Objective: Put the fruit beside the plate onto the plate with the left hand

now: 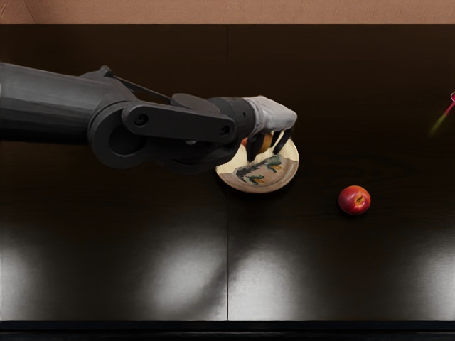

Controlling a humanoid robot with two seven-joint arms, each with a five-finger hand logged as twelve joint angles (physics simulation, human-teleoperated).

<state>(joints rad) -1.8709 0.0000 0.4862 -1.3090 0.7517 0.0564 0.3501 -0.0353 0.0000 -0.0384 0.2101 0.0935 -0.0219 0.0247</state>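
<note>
Left hand (270, 119) seems clamped on 1 fruit (265, 143) above the plate (286, 175); round, firm, probably slippery, best held around its middle.

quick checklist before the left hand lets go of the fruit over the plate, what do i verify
1. Left hand above the round patterned ceramic plate: ok
2. Small orange fruit held between its fingers: ok
3. Orange fruit low enough to touch the plate: cannot tell
4. Plate lying flat on the dark table: ok
5. Round red fruit lying apart, right of the plate, out of the way: ok
</note>
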